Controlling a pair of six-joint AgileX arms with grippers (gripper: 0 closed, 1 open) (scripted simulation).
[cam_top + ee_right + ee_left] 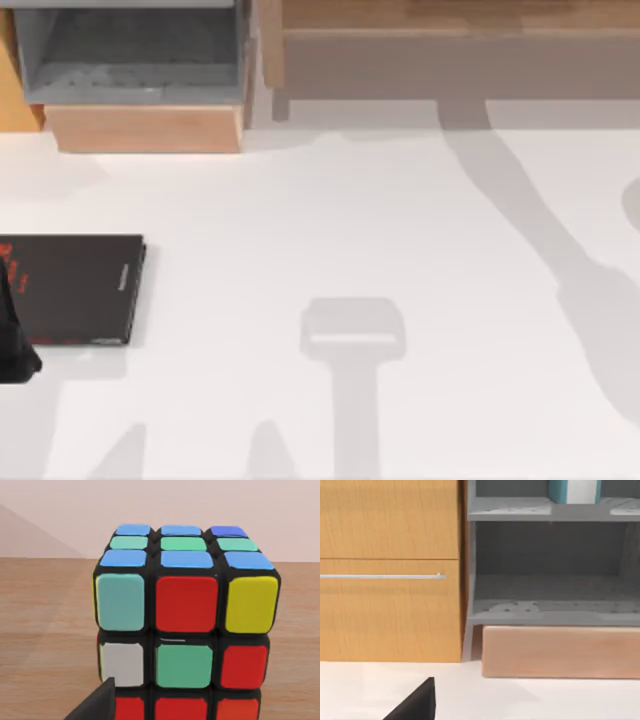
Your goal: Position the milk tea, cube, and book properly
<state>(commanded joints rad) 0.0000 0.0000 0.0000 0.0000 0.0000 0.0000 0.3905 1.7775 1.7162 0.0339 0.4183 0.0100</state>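
Observation:
The cube [185, 630] stands on a wooden surface, very close in front of my right wrist camera, its blue and teal face up. A black part of my right gripper [97, 705] shows beside its lower corner; whether they touch I cannot tell. The book [572, 491], light blue with white page edges, stands upright on the upper grey shelf [510, 514]. A black part of my left gripper [417, 702] hangs over the white table, facing the cabinet. My left arm [12, 340] is at the table's far left. The milk tea is out of view.
A thin black book with red marks [75, 290] lies flat at the table's left. The grey shelf unit [135, 55] on a wooden base [145, 128] stands at the back left, next to a wooden drawer front [387, 570]. A long wooden shelf [450, 45] runs along the back right.

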